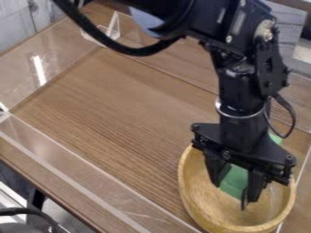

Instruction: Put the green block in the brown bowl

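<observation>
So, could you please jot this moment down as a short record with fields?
surface: wooden table
bowl: brown bowl at the near right edge
block: green block between the fingers, over the bowl's inside
gripper: gripper points down into the bowl, shut on the block
released: not yet
other: green patch behind the arm, unclear

The counter (109,109) is a wooden surface with long, fine grain lines and a clear raised border along its edges. One thing lies directly on it — the brown bowl (201,202), placed near the front right corner, close to the edge.
</observation>
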`<state>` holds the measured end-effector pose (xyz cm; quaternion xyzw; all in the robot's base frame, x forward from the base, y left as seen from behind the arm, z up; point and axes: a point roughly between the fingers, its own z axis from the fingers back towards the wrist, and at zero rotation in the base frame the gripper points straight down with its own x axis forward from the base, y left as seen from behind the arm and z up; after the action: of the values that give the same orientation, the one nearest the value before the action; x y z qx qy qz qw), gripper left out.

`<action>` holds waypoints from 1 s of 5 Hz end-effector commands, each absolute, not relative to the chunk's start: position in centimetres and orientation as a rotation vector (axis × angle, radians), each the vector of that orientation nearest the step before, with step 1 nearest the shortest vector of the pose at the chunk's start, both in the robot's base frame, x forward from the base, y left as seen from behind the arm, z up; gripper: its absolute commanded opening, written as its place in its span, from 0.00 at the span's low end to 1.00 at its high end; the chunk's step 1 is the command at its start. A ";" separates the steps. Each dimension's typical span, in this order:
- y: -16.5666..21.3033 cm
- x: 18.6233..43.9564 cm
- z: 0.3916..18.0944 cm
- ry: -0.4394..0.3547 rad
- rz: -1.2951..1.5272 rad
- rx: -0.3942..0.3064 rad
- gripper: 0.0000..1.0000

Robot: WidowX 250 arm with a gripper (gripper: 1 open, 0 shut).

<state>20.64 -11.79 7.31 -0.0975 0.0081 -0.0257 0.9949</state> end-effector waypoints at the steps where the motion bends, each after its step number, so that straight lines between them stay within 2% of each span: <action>1: -11.9 21.7 8.1 -0.024 -0.044 -0.216 0.00; 5: -11.6 22.3 7.6 -0.017 -0.039 -0.228 0.00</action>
<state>21.14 -11.36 6.41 -0.1044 0.0164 -0.0218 0.9942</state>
